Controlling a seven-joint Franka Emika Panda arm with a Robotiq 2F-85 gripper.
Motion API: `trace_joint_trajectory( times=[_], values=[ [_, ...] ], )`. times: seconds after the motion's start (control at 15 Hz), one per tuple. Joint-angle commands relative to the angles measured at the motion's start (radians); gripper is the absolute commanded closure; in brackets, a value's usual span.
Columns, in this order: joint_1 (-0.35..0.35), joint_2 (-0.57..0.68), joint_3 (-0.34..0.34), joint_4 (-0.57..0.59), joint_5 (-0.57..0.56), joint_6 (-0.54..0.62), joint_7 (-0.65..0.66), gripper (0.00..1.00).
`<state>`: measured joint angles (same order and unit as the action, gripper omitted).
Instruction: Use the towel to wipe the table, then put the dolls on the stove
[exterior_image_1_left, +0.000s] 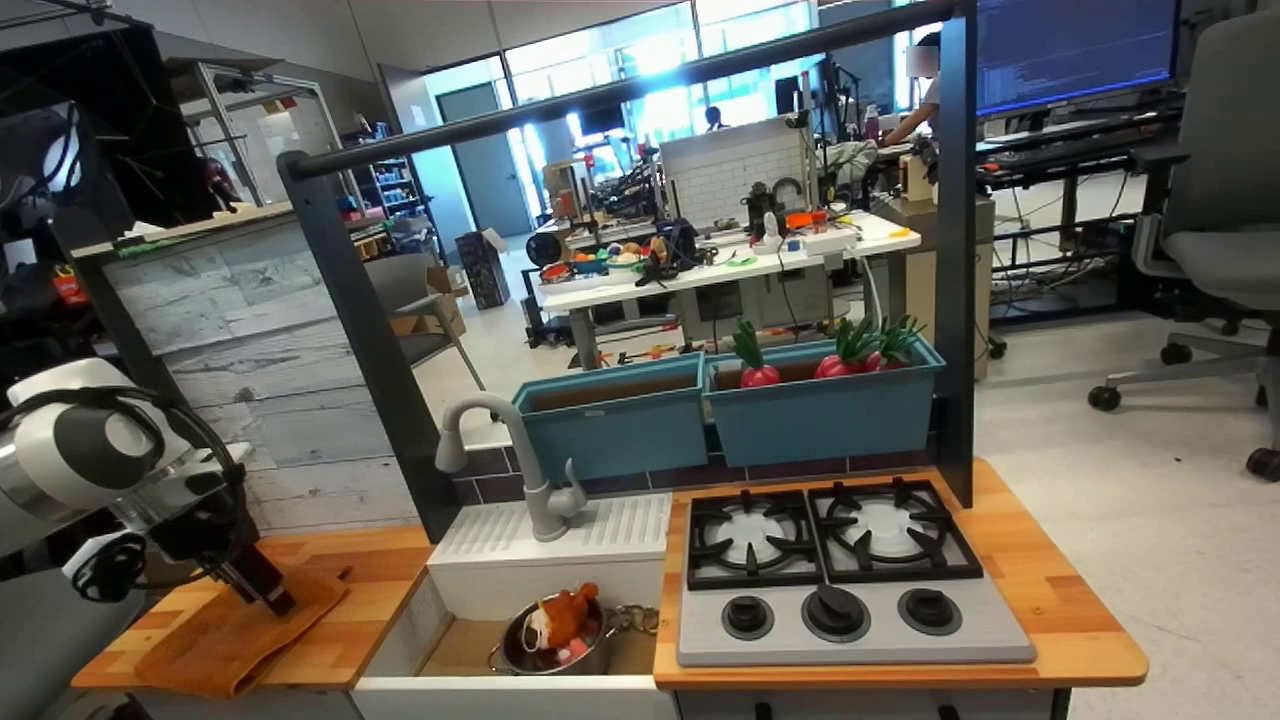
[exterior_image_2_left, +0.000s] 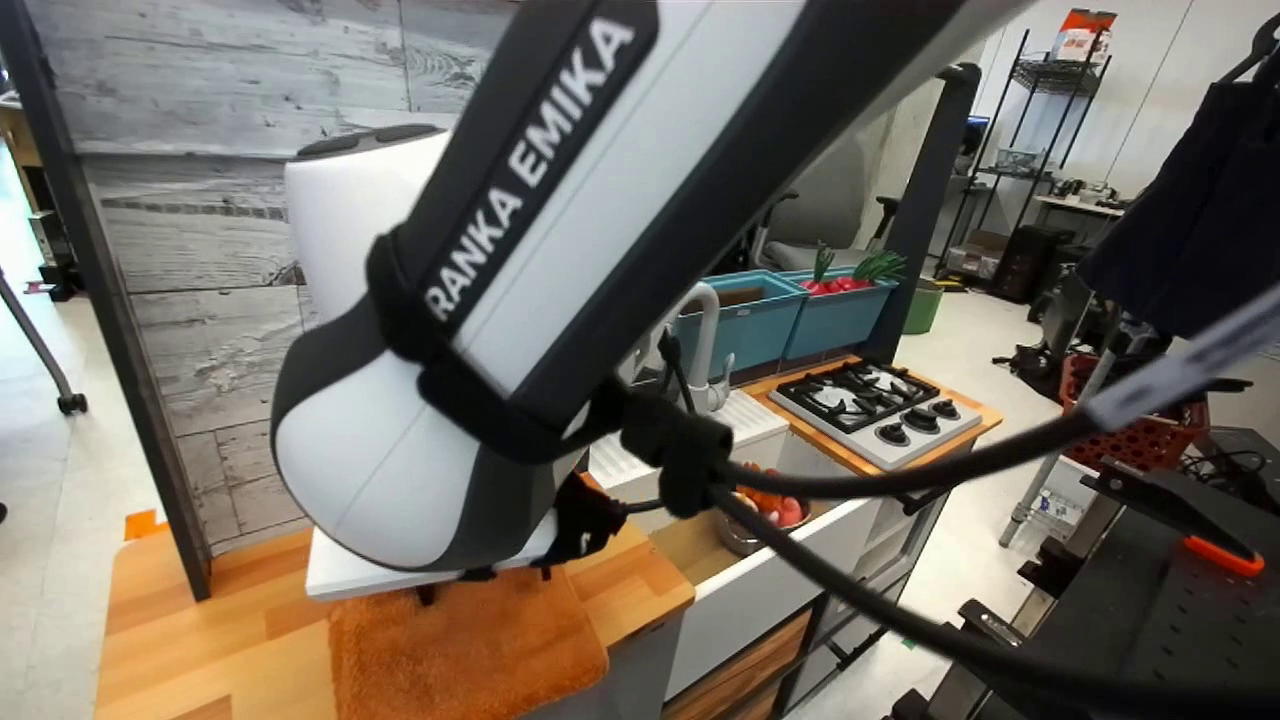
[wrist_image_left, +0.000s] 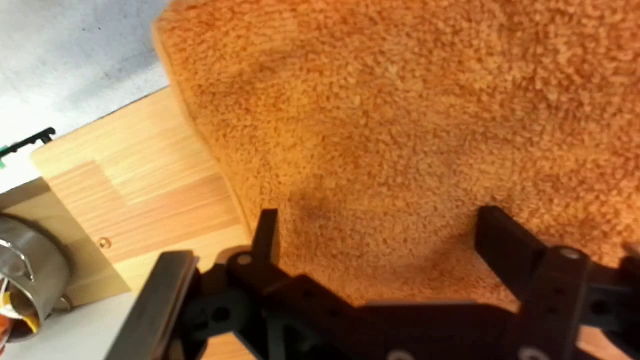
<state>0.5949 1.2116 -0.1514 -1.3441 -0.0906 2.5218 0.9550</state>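
The orange towel (exterior_image_1_left: 230, 640) lies slightly rumpled on the left part of the wooden table (exterior_image_1_left: 390, 560). One edge hangs over the front. It also shows in an exterior view (exterior_image_2_left: 480, 650) and fills most of the wrist view (wrist_image_left: 380, 110). My gripper (wrist_image_left: 378, 215) points down at the towel, fingers wide apart, with nothing gripped between them. The fingertips are at or just above the cloth; I cannot tell if they touch. The dolls (exterior_image_1_left: 566, 618), orange and red, sit in a metal pot (exterior_image_1_left: 600, 650) in the sink. The grey stove (exterior_image_1_left: 860, 650) stands at the right.
The white sink (exterior_image_1_left: 510, 685) with a grey faucet (exterior_image_1_left: 520, 470) lies between towel and stove. Blue planters (exterior_image_1_left: 820, 420) hang behind it, with red radishes in one. A dark post (exterior_image_1_left: 350, 330) and a wooden panel (exterior_image_1_left: 280, 330) rise behind the towel side.
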Motion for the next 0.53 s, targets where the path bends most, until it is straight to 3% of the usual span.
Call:
trace_joint_trajectory(
  times=[0.0, 0.07, 0.13, 0.33, 0.47],
  values=[
    [-0.104, -0.149, 0.063, -0.162, -0.038, 0.050, -0.256, 0.00],
    [-0.145, -0.158, 0.085, -0.153, -0.035, 0.050, -0.334, 0.00],
    [-0.063, -0.088, 0.032, -0.086, -0.011, 0.019, -0.206, 0.00],
    [-0.137, -0.129, 0.060, -0.104, 0.000, 0.020, -0.330, 0.00],
    [-0.174, -0.090, 0.116, -0.051, 0.020, -0.001, -0.409, 0.00]
  ],
)
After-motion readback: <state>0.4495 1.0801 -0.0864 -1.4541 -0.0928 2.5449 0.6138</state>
